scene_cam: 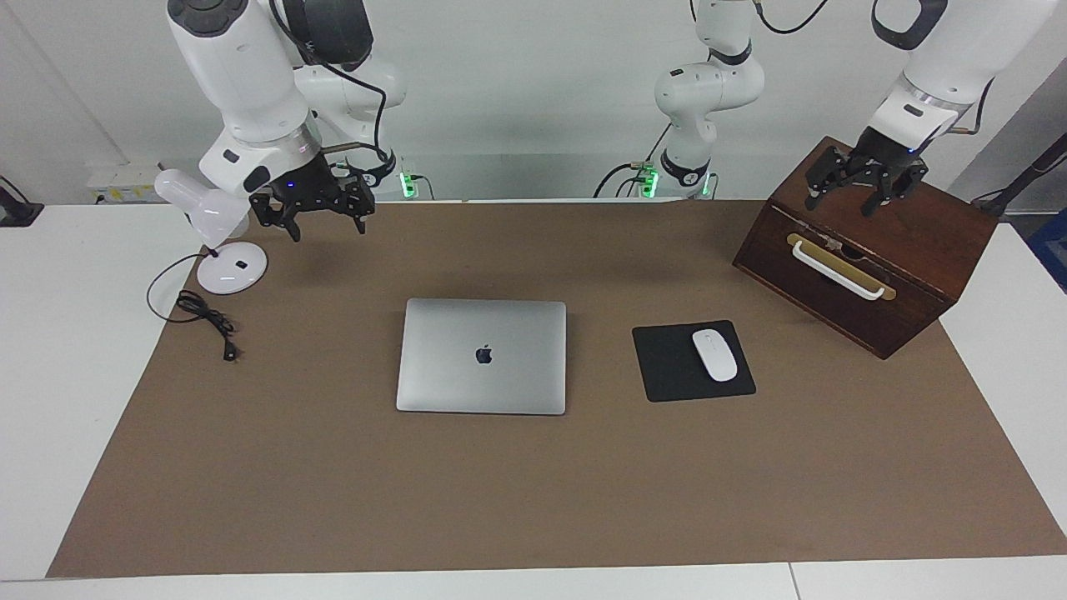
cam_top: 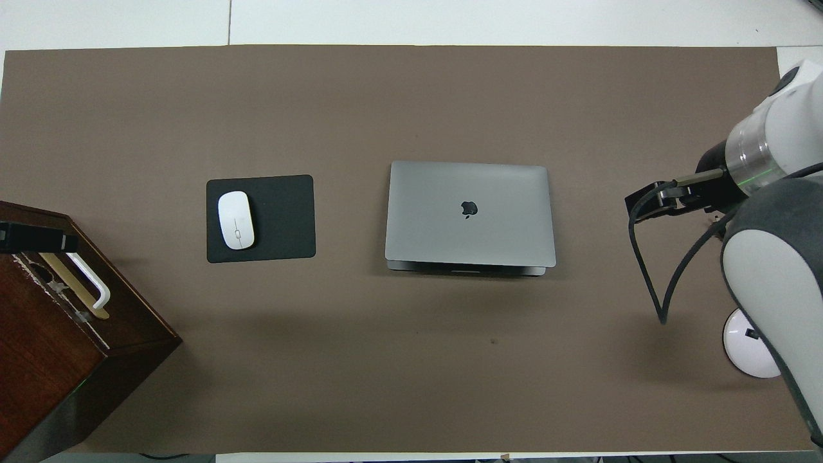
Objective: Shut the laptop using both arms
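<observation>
The silver-grey laptop (scene_cam: 482,357) (cam_top: 469,213) lies in the middle of the brown mat, its lid with the apple logo folded down flat over the base. My right gripper (scene_cam: 327,227) hangs open in the air over the mat beside the white lamp, well apart from the laptop and holding nothing. My left gripper (scene_cam: 842,202) hangs open over the top of the wooden box, also empty. In the overhead view the right arm's wrist (cam_top: 752,164) covers only part of its gripper.
A white desk lamp (scene_cam: 212,218) with a black cord (scene_cam: 204,317) stands at the right arm's end. A white mouse (scene_cam: 714,355) rests on a black mouse pad (scene_cam: 667,367) beside the laptop. A dark wooden box (scene_cam: 909,242) with a white handle sits at the left arm's end.
</observation>
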